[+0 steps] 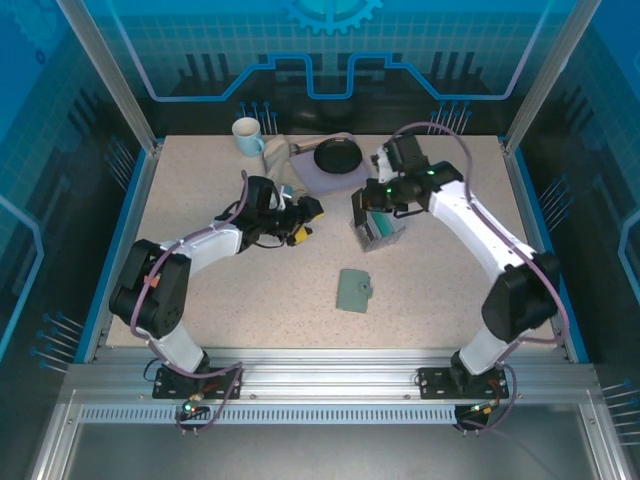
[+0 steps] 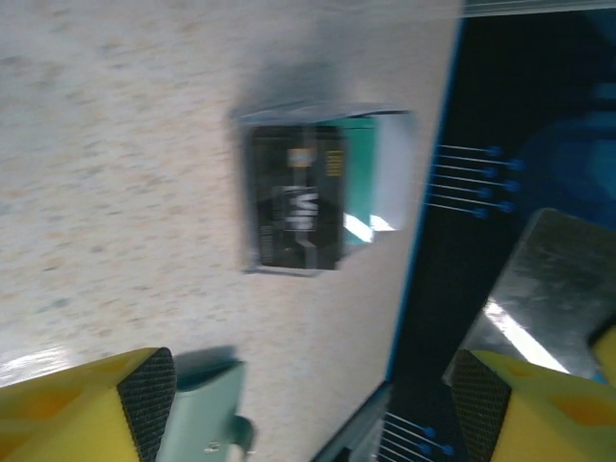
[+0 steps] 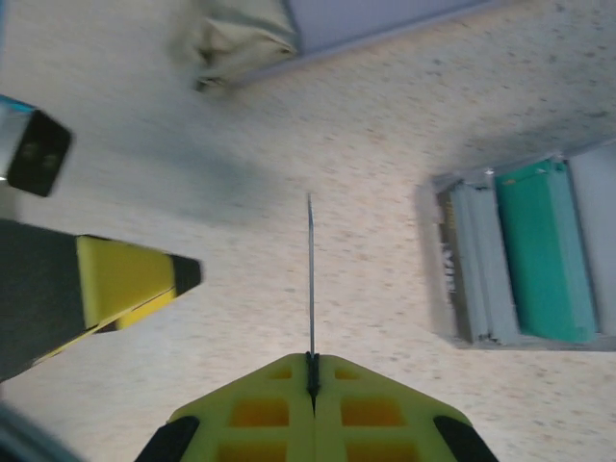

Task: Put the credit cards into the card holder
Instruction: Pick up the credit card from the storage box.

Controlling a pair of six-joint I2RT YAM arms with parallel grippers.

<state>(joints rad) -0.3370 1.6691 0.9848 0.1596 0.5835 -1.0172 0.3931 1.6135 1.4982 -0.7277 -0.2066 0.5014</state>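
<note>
Speckled beige desk (image 1: 200,300) inside a blue-walled cell, arms bolted at near edge.

- Card holder (image 1: 354,290): lies flat on bare desk near centre, looks folded shut, apart from both arms. L wrist cam catches a pale teal corner of it at bottom of view.
- Small grey box (image 1: 380,233): just behind the holder, slightly to the R. Credit cards (image 2: 298,197) sit inside, a dark one w/ lettering in front and teal beside it. R wrist cam shows grey and teal cards side by side in the box.
- R gripper (image 3: 311,358): jaws clenched on one thin card (image 3: 310,274), seen edge-on, sticking straight out from the tips, over the desk beside the box.
- L gripper (image 2: 310,404): jaws released, wide, nothing between the pads (image 2: 144,399). Top view puts it near the R gripper, to its L.
- Back of desk: light blue mug (image 1: 247,137), dark round pan (image 1: 338,157) on a grey mat (image 3: 385,14), crumpled beige cloth (image 3: 241,38) next to it.
</note>
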